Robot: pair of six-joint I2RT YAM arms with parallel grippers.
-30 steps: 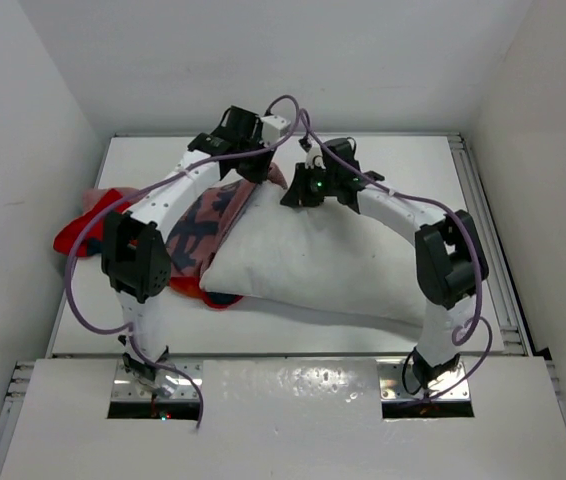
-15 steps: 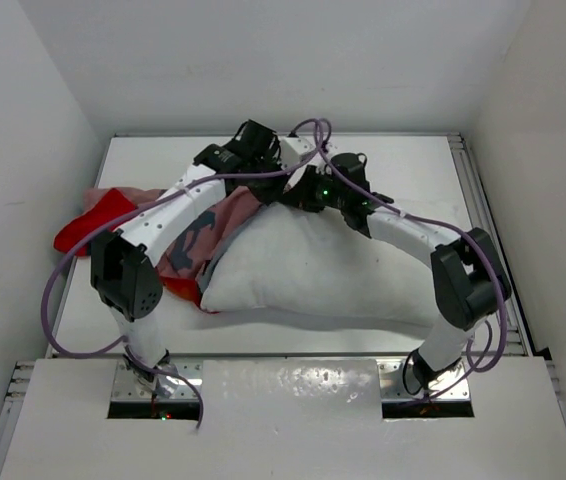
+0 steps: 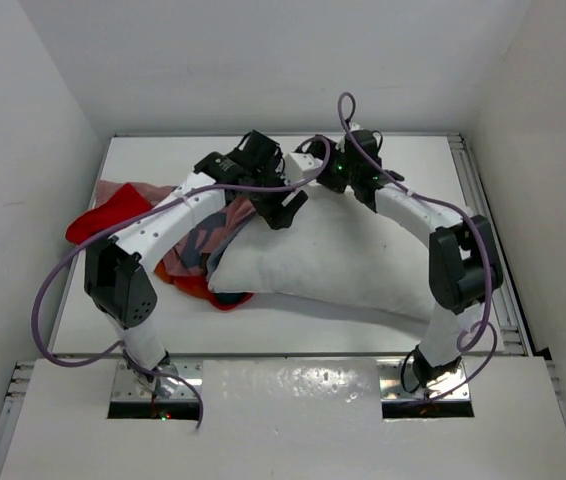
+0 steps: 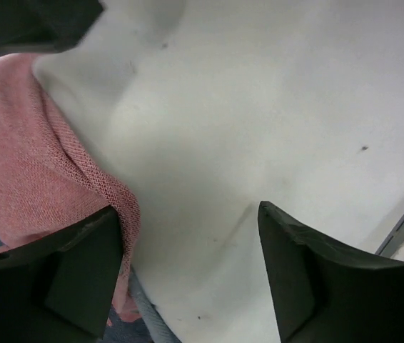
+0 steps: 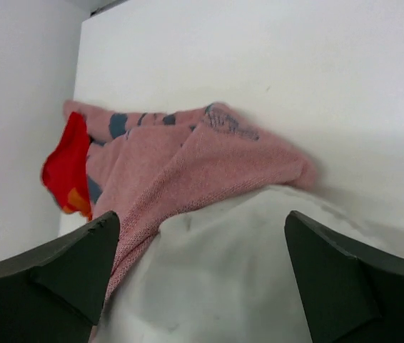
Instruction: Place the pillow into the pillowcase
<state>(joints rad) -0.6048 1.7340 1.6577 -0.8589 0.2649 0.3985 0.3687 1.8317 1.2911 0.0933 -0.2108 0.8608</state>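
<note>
Red-orange pillowcase (image 3: 113, 210) lies bunched at the left of the worktop (image 3: 163, 155). Its paler pink reverse is turned out and draped over the left end of the white pillow (image 3: 333, 265). Pillow lies flat mid-worktop, mostly bare. Only its left end and far-left corner sit under fabric, so insertion looks barely begun.

Left jaws stand apart with nothing between them. In the left wrist view the pink hem just touches one finger (image 4: 81, 271), with white surface beyond. Right jaws are also wide apart and empty, over the pillow's far edge. The right wrist view looks along the pillow at the pink fold lapped over its corner.

Both arms arch in over the far side of the pillow and meet near the case's edge. That is probably where the opening sits, and each needs a hold on the hem to drag it rightward. Cannot tell where the opening's lower layer runs. Risk: fabric slips off the puffy corner while nothing grips it.
</note>
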